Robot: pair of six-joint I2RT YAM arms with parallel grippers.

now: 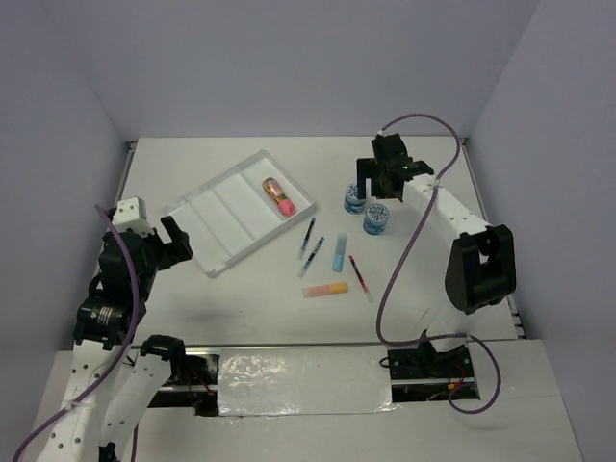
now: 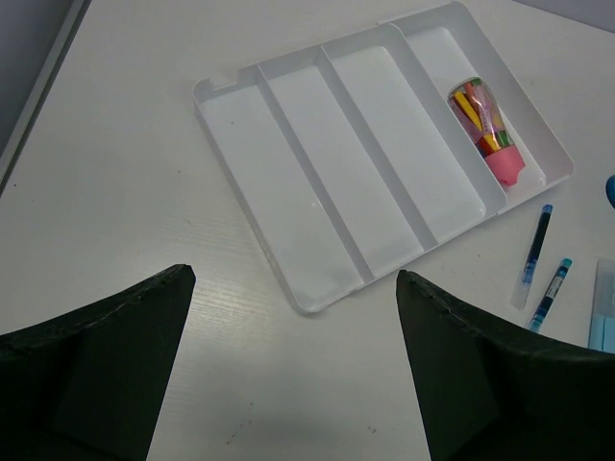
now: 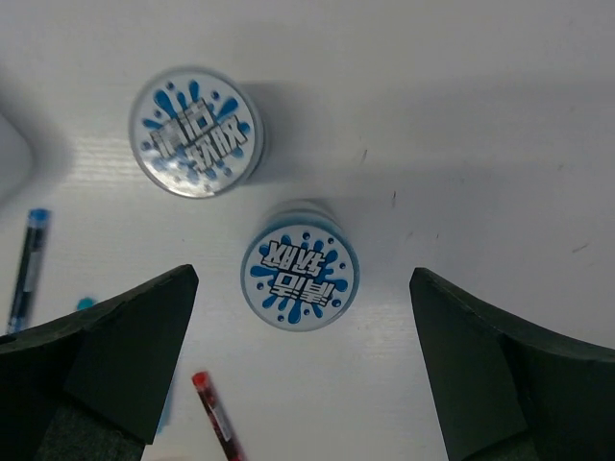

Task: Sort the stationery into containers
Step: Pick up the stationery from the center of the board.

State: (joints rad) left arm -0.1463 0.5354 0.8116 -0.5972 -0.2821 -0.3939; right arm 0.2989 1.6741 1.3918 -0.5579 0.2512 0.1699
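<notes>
Position of the nearer tub (image 3: pixel 300 277) was what the coming move depended on. In the right wrist view it stood upright on the table (image 3: pixel 480 115), directly under the right claw (image 3: pixel 303 279). It was centred in the gap between the two fingers and touched by neither of them. The fingers of this claw were wide apart and held nothing. The tub was round (so it had no long axis to line up with), and I judged that a straight descent and a closing would be enough to take it by its sides. The second tub (image 3: pixel 195 132) stood near it, on the tray side and a little farther from the robot, apart from the first. The finger on that side would come down close beside it, which seemed possible but needed care.

In the top view the right arm was clearly the nearer one to both tubs. The left claw (image 1: pixel 175 241) hung by the near left end of the tray (image 1: pixel 217 223), its fingers also wide apart and empty. The tray lay to the left of the tubs, with the blue pens (image 1: pixel 310 243) between them. Only the pink tube (image 1: pixel 278 197) lay inside it, in the end compartment closest to the tubs. The light-blue marker (image 1: pixel 339 252), the orange-yellow marker (image 1: pixel 325 289) and the red pen (image 1: pixel 359 274) lay on the table, not yet sorted
</notes>
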